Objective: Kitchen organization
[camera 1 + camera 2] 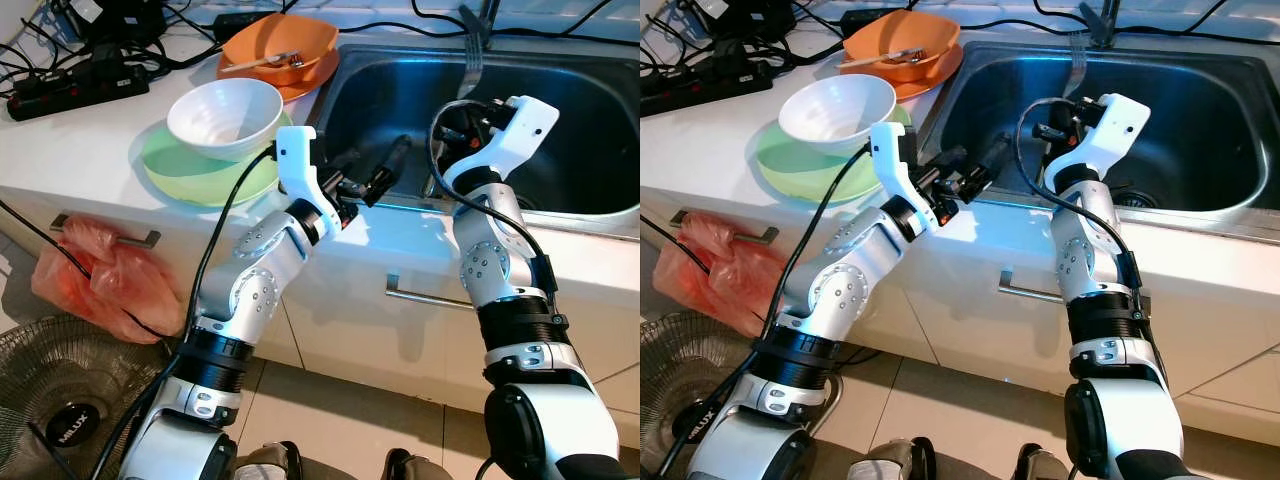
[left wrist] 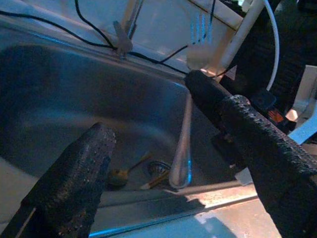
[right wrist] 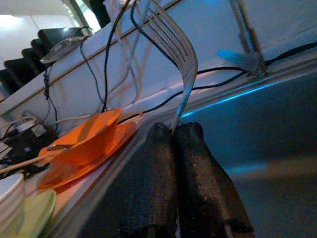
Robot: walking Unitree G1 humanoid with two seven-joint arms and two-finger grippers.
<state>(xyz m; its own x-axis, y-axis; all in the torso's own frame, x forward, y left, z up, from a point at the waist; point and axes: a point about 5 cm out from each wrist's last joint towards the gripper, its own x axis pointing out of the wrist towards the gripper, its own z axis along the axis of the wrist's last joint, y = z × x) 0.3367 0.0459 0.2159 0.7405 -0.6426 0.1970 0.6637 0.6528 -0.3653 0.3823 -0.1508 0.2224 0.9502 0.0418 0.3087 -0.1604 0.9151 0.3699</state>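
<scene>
the steel sink (image 1: 600,130) is taking up the right of the counter (image 1: 90,140), with small utensils lying by its drain (image 2: 159,168). left of it, a white bowl (image 1: 225,117) is sitting on a green plate (image 1: 185,172), and an orange bowl (image 1: 280,47) on an orange plate is resting behind them. the right gripper (image 3: 173,133) is pinching a fork (image 3: 179,59) upright over the basin, fingers clamped together. the left gripper (image 2: 148,114) is hovering at the sink's front edge, fingers spread wide and gripping nothing.
</scene>
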